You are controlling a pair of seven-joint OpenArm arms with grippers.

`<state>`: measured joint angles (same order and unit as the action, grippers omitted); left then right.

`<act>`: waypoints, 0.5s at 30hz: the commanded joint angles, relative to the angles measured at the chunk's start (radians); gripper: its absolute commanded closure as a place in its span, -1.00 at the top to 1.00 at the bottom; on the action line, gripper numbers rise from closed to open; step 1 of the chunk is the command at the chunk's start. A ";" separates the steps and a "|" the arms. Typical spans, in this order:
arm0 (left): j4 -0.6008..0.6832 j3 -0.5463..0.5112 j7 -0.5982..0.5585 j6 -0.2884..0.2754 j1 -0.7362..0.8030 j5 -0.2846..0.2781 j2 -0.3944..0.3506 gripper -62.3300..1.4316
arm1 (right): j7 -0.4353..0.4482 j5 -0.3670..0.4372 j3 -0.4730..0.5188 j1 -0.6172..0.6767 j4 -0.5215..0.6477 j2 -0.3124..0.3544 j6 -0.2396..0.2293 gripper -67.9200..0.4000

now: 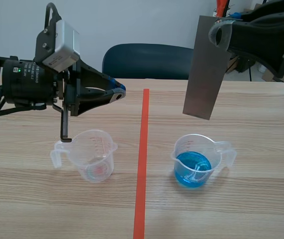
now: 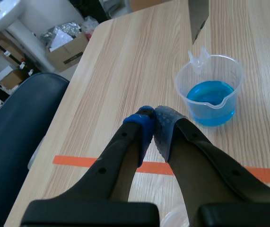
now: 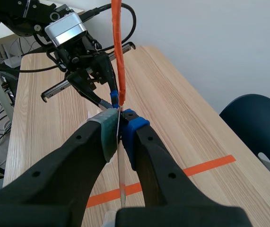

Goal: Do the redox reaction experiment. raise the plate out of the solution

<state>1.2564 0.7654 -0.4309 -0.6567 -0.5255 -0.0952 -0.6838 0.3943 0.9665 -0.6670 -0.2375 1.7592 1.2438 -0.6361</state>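
**Desk:** Where is the plate, and what has hold of it?

**Photographer:** The grey metal plate [image 1: 206, 69] hangs in the air, tilted, its lower edge well above the clear plastic measuring cup [image 1: 177, 152] on the right of the wooden table [image 1: 261, 199]. The right gripper [image 1: 221, 35] pinches it near the top edge, with the pads pressed on either face. Held that high, the plate is clear of the liquid, so I judge the raising to be done, or very nearly.

**Desk:** And the cups?

**Photographer:** The right one holds blue solution [image 1: 193, 169] in its lower part. A second cup [image 1: 107, 149] of the same kind stands across the orange-red tape line [image 1: 142, 174]. It looks empty apart from a faint pink tinge at the bottom, and I cannot tell whether that is residue or print.

**Desk:** What is the other arm doing?

**Photographer:** The left gripper [image 1: 118, 92] is above and just behind that second cup with its pads pressed together on nothing. It is on the move. A dark blue chair [image 1: 146, 59] sits at the far side of the table.
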 commanded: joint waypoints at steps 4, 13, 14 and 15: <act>0.012 -0.012 -0.010 -0.039 -0.010 -0.013 0.042 -0.87 | 0.015 0.014 0.021 -0.014 0.009 0.011 -0.001 -0.97; -0.008 -0.012 0.042 -0.039 -0.010 -0.014 0.105 -0.87 | 0.015 0.014 0.021 -0.014 0.009 0.011 -0.001 -0.97; -0.015 -0.011 0.050 -0.039 -0.010 -0.014 0.111 -0.87 | 0.015 0.014 0.021 -0.014 0.009 0.011 -0.001 -0.97; -0.021 -0.011 0.063 -0.039 -0.010 -0.014 0.117 -0.87 | 0.015 0.014 0.021 -0.014 0.009 0.011 -0.001 -0.97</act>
<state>1.2377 0.7650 -0.3649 -0.6941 -0.5266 -0.0948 -0.5732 0.3939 0.9665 -0.6670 -0.2375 1.7592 1.2438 -0.6361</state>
